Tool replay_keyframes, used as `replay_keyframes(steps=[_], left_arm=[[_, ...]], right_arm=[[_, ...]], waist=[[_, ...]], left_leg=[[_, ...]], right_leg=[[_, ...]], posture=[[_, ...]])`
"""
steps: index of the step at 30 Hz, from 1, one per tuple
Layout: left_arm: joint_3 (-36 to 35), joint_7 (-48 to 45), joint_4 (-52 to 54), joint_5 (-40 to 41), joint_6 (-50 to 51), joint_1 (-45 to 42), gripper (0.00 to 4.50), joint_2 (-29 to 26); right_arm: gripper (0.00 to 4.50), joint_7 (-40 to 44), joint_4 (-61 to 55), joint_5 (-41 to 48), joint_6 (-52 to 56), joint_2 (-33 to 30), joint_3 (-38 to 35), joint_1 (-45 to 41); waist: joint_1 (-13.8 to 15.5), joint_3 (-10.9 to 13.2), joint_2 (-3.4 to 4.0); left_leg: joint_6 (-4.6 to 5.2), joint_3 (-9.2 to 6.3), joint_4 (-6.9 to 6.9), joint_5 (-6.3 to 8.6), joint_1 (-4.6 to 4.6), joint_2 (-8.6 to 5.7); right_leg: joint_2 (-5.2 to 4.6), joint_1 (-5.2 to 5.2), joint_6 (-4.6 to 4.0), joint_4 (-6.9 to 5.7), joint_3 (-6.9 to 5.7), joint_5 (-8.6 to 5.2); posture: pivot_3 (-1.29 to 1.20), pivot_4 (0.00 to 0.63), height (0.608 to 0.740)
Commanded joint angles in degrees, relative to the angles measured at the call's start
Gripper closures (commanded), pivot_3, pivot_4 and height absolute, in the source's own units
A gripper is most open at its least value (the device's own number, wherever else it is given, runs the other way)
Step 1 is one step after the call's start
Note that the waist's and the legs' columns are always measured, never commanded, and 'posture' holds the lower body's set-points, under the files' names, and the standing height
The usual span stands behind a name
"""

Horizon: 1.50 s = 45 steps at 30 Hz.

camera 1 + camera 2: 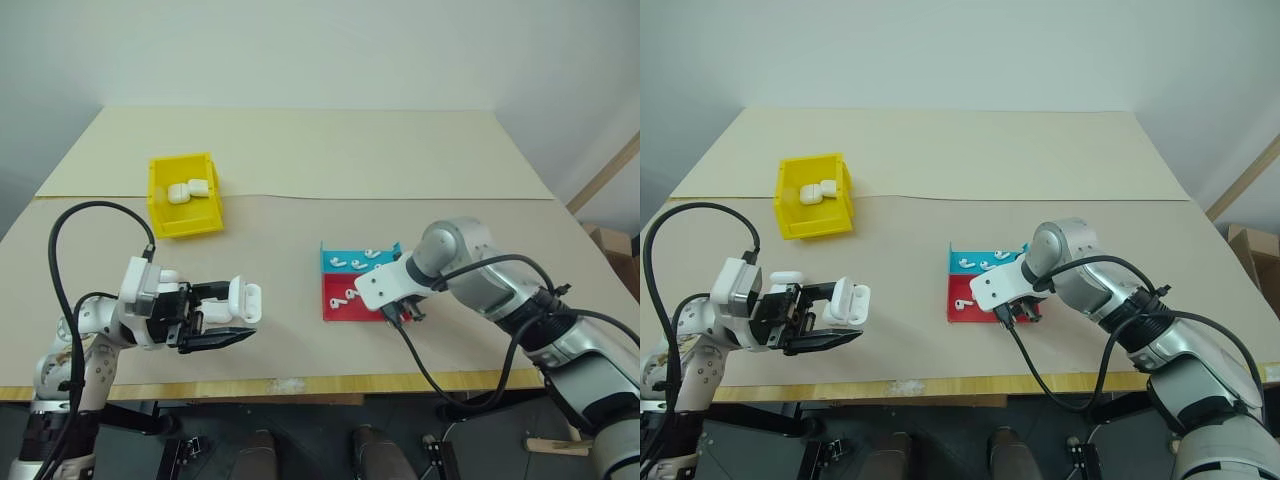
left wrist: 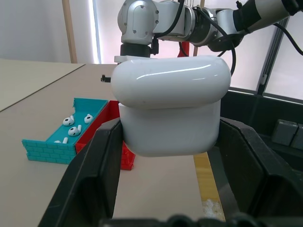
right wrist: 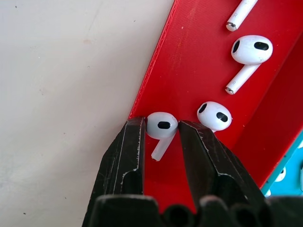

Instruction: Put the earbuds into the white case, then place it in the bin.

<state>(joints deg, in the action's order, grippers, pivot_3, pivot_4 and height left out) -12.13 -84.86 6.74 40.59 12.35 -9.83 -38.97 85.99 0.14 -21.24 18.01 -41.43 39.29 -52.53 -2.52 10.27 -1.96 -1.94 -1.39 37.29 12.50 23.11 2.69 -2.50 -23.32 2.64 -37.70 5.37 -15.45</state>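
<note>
Picking up an earbud (image 3: 162,126) from the red tray (image 1: 338,303) is the step now; it's pinched by the R gripper (image 3: 161,137), jaws nearly closed. The case (image 1: 243,300) is squeezed tight by the L gripper (image 1: 222,325), away from the bin (image 1: 160,210). Next, the bud must be lifted & carried to the case.

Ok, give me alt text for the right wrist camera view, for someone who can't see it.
The right hand has its two black fingers closed around a small white earbud lying in the red tray. Other earbuds lie farther along the tray, which sits on a beige table.
</note>
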Motion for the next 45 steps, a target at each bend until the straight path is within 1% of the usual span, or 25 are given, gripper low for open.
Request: replay_keyframes(steps=[1,5,12,15,19,21,25,28,31,33,36,38,39,41,45], left_arm=[[-1.0,0.4,1.1,0.4,-1.2,-0.1,1.73,-0.4],[-1.0,0.5,1.3,0.5,-1.1,0.1,1.73,-0.5],[-1.0,0.3,1.4,0.9,-0.7,-0.1,1.73,-0.6],[-0.6,0.2,1.9,1.8,-0.3,-0.6,1.73,0.1],[0.7,2.2,5.4,4.5,1.4,-0.9,1.73,2.8],[2.0,3.3,8.1,6.2,2.6,-0.7,1.73,4.5],[3.8,5.6,11.7,8.2,4.2,-1.3,1.73,7.1],[4.8,8.4,13.6,9.3,4.8,-2.4,1.73,9.4],[5.8,9.5,14.5,10.0,5.5,-2.9,1.73,10.5],[6.6,8.7,14.1,9.7,5.0,-3.3,1.73,10.8],[6.9,8.2,13.5,9.8,4.8,-3.8,1.73,10.9],[7.1,8.1,13.4,9.5,4.6,-4.0,1.73,10.9],[7.2,8.2,13.7,9.6,4.7,-4.0,1.73,10.8],[7.3,8.1,13.9,9.6,4.8,-3.9,1.73,10.7],[7.7,9.0,15.8,9.7,4.9,-3.6,1.73,10.8]], right_arm=[[3.03,0.5,-1.0,-0.4,-0.7,-0.4,-1.8,-0.3],[3.8,0.4,-0.9,-0.4,-0.8,-0.2,-1.8,-0.3],[3.8,0.2,-1.4,-0.3,-0.2,0.1,-2.0,-0.2],[3.8,0.8,-3.9,1.0,1.5,-0.3,-3.5,-0.1],[3.8,1.3,-11.8,6.4,8.4,-2.1,-10.8,0.8],[3.8,1.4,-16.3,10.7,13.1,-3.3,-15.9,1.5],[3.8,-0.6,-22.2,17.2,19.1,-5.4,-23.7,3.6],[3.8,-3.4,-24.5,23.4,22.2,-5.1,-31.1,5.3],[3.8,-6.7,-25.5,29.4,23.1,-3.7,-38.2,7.5],[3.8,-9.9,-26.0,33.4,22.6,-1.6,-42.8,9.0],[3.8,-13.8,-27.3,38.5,20.4,1.5,-47.2,11.4],[3.8,-15.7,-28.6,43.2,19.8,4.0,-49.8,13.1],[3.8,-17.6,-29.4,45.7,17.5,7.1,-51.6,14.4],[3.8,-20.1,-30.1,49.1,14.4,10.7,-53.1,15.8],[3.8,-19.5,-31.6,59.3,12.8,14.3,-54.0,18.5]], waist=[[0.0,0.0,0.0],[0.0,0.0,0.0],[0.0,0.0,0.0],[0.0,0.0,0.0],[0.1,0.0,0.0],[0.3,0.0,0.0],[0.4,0.0,0.0],[0.3,0.0,-0.01],[0.1,0.0,-0.01],[0.1,0.0,-0.01],[0.0,0.0,-0.01],[0.0,0.0,-0.01],[0.0,0.0,0.0],[0.0,0.0,-0.02],[0.0,0.0,0.01]], left_leg=[[0.0,0.0,0.0,0.0,0.0,0.0],[0.0,0.0,0.0,0.0,0.0,0.0],[0.0,0.0,0.0,0.0,0.0,0.0],[0.0,0.0,0.0,0.0,0.0,0.0],[0.0,-0.02,0.0,0.0,0.04,0.0],[0.0,-0.04,0.0,0.0,0.06,-0.01],[0.0,-0.08,0.02,0.0,0.03,-0.01],[0.0,-0.08,0.02,0.0,-0.08,-0.02],[0.0,-0.07,0.05,0.0,-0.08,-0.03],[0.01,-0.08,0.03,0.0,-0.08,-0.03],[0.01,-0.06,0.02,0.0,-0.07,-0.03],[0.01,-0.08,0.02,0.0,-0.07,-0.03],[0.01,-0.08,0.02,0.0,-0.06,-0.04],[0.01,-0.09,0.02,0.01,-0.08,-0.02],[0.01,-0.09,0.02,0.0,-0.06,-0.03]], right_leg=[[0.0,0.0,0.0,0.0,0.0,0.0],[0.0,0.0,0.0,0.0,0.0,0.0],[0.0,0.0,0.0,0.0,-0.01,0.0],[0.0,0.0,0.0,0.0,-0.01,0.0],[-0.01,0.0,0.0,0.0,-0.01,0.0],[-0.02,0.0,0.0,0.01,-0.02,0.0],[-0.01,0.05,0.0,0.0,-0.05,0.0],[-0.01,0.16,0.0,0.01,-0.04,0.0],[-0.01,0.17,0.0,0.0,-0.02,0.0],[0.0,0.18,0.0,0.01,-0.03,0.0],[0.01,0.16,0.0,0.01,0.0,0.0],[0.01,0.17,0.0,0.02,-0.02,0.0],[0.0,0.17,0.0,0.01,-0.02,0.0],[0.02,0.2,0.0,0.03,-0.03,0.0],[0.02,0.19,0.0,0.02,-0.03,0.0]], posture=[[0.0,0.15,0.74],[0.0,0.15,0.74],[0.0,0.15,0.74],[0.0,0.15,0.74],[0.0,0.15,0.74],[0.0,0.15,0.74],[0.0,0.15,0.74],[0.0,0.15,0.74],[0.0,0.15,0.74],[0.0,0.15,0.74],[0.0,0.15,0.74],[0.0,0.15,0.74],[0.0,0.15,0.74],[0.0,0.15,0.74],[0.0,0.15,0.74]])
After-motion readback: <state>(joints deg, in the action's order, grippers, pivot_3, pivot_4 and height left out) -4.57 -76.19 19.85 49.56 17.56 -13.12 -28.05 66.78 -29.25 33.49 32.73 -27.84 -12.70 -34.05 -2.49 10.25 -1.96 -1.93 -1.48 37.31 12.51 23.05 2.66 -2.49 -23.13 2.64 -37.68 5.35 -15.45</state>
